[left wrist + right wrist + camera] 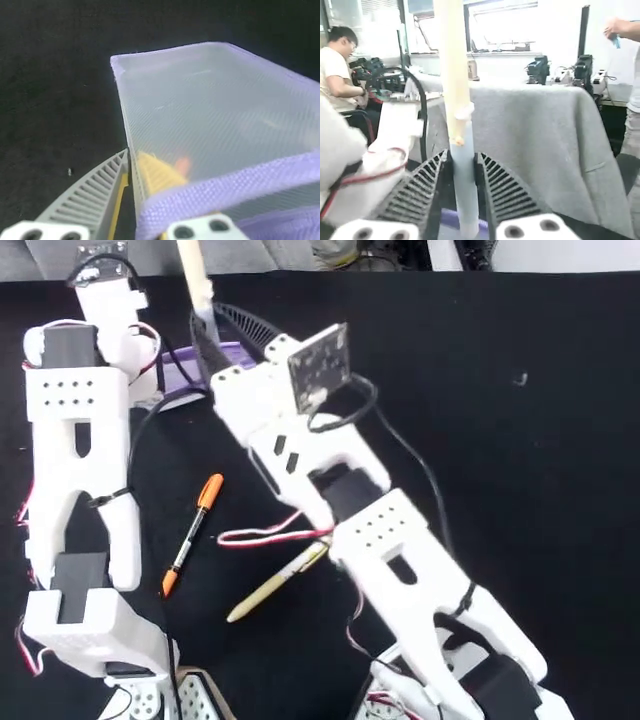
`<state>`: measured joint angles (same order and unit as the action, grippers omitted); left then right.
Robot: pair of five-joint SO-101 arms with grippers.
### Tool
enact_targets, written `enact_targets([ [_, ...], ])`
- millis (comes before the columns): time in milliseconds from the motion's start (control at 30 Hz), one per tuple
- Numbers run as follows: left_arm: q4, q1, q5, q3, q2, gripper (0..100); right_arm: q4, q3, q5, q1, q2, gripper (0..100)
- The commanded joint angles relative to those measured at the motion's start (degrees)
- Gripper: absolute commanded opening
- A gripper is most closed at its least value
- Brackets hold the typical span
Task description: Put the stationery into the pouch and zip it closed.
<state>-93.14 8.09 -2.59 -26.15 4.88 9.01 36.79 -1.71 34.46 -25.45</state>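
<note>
High view: upright pen (193, 275) is clamped in the right claw (462, 155), pouch (215, 115) pinched by left claw (134, 161) at ten o'clock

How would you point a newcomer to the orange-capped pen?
On the black table, two pens lie between the left arm and the right arm. The orange-capped pen is the one nearer the left arm. Its barrel is dark with orange ends; the beige pen is pale.
</note>
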Motion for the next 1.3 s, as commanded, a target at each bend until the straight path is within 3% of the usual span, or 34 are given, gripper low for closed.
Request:
enact_targets([
  [0, -0.62, 1.10, -0.70, -1.89, -0.35, 3, 10.73, 5.49, -2.37, 2.02, -2.15, 1.1],
  [167, -0.62, 1.10, -0.70, -1.01, -0.35, 3, 26.20, 13.32, 0.53, 1.32, -1.98, 1.1],
  [567, -0.62, 1.19, -1.76, -0.92, -0.35, 3, 27.60, 10.86, 2.02, 1.05, 9.45, 1.1],
  [800, -0.62, 2.51, -2.20, -1.19, -0.35, 3, 35.34, 11.03, 2.11, 0.44, 16.48, 1.3],
  [900, -0.18, 3.03, -2.20, -1.01, -0.35, 3, 35.69, 11.03, 4.31, 0.35, 17.63, 7.5],
  [1067, 0.62, 3.03, -2.20, -0.84, -0.26, 3, 35.60, 11.82, 10.46, 2.11, 17.71, 31.5],
  [1267, 1.41, 3.03, -2.20, 0.57, -0.26, 3, 35.52, 11.91, 18.73, 3.60, 17.45, 23.5],
])
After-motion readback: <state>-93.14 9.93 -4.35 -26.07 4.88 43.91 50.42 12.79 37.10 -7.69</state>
